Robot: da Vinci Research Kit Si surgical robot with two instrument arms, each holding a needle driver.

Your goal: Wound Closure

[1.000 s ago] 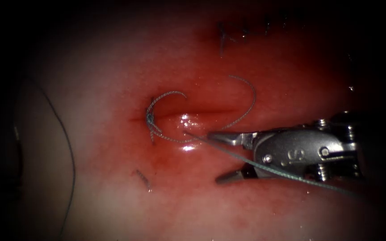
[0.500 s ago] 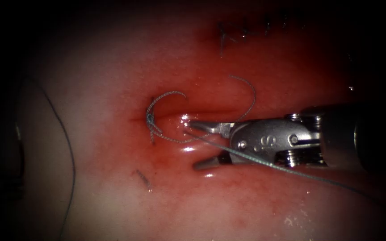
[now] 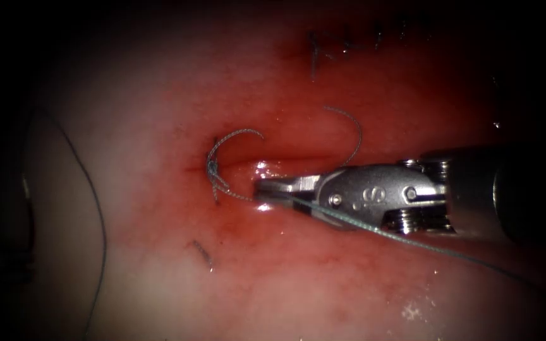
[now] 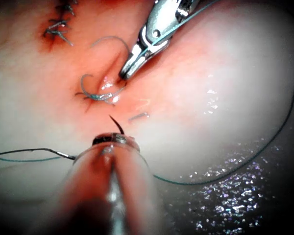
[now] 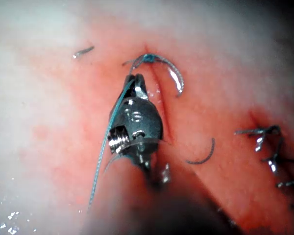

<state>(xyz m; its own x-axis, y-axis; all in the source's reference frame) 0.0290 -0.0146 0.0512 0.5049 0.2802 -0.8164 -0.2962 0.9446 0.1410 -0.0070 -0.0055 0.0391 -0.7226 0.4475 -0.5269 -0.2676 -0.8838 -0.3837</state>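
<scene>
Endoscope view: right end effector [image 3: 266, 189] clamped on thread [image 3: 412, 241] beside knot [image 3: 212, 168]; needle [image 4: 117, 125] in left end effector [image 4: 112, 139].

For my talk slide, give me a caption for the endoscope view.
Right claw shut on the thread beside the knot at the cut in the tissue.

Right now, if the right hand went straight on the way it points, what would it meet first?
Probably the knot at the cut's left end. The right hand points left along the cut, with a thread loop just ahead of its tip; depth is unclear.
</scene>
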